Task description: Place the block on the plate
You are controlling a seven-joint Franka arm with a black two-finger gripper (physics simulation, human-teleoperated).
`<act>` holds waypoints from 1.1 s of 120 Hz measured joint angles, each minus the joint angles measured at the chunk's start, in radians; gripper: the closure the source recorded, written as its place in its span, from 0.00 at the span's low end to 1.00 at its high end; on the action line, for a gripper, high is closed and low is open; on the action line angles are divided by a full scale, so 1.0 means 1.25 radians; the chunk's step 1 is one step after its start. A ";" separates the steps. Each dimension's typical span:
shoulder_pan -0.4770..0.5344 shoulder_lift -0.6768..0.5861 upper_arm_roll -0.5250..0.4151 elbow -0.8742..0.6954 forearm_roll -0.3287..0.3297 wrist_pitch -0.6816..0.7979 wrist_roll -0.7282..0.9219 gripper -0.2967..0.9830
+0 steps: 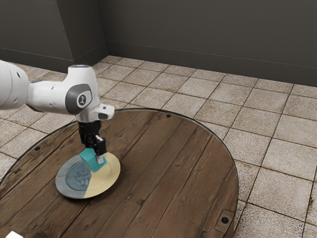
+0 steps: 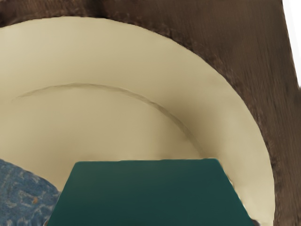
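Teal block (image 2: 148,195) clasped between fingers of pincer (image 1: 93,155), over plate (image 1: 110,177).

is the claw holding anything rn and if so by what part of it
Yes, the teal block: the claw grips it by two opposite sides, with one finger against the side toward the exterior view's right.
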 joint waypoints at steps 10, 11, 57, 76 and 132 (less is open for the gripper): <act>0.001 0.015 0.019 -0.007 0.003 -0.008 -0.004 0.44; 0.001 0.018 0.020 -0.007 0.004 -0.008 -0.005 0.44; -0.002 0.057 0.035 0.010 0.005 -0.017 -0.016 0.33; -0.023 -0.010 0.032 0.008 0.005 -0.024 -0.019 0.28; -0.066 0.002 -0.088 0.354 0.064 -0.125 0.067 0.24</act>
